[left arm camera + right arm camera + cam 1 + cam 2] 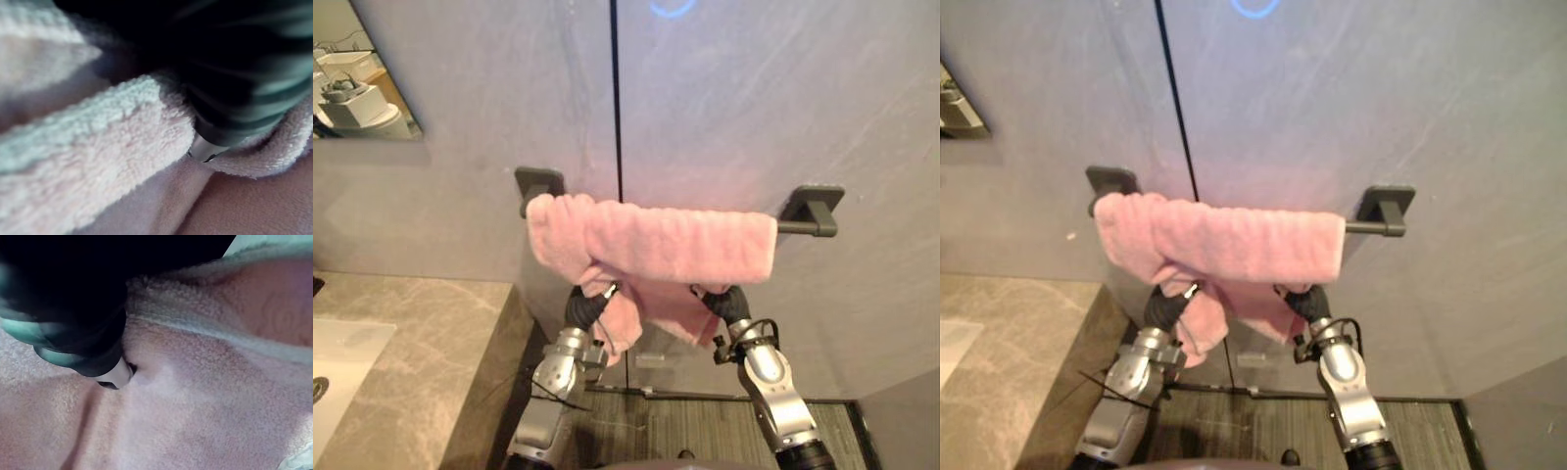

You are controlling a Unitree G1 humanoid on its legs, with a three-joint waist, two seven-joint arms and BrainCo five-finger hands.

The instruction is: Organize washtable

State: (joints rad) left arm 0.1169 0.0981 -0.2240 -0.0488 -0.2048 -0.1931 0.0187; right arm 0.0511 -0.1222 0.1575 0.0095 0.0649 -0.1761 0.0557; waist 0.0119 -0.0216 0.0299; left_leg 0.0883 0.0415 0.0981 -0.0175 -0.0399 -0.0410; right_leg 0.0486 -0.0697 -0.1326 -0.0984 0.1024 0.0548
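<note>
Pink towel (651, 245): hanging over the wall towel bar (800, 227), long axis lying level. Left hand (587, 306) and right hand (727, 305): nestling directly beneath, seemingly inside its lower folds; grip cannot be told.

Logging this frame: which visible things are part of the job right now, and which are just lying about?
In the job: pink fluffy towel, draped over the dark wall-mounted towel bar; left hand and right hand, both reaching up under the towel.

Lying about: beige marble counter; white sink; wall mirror.
</note>
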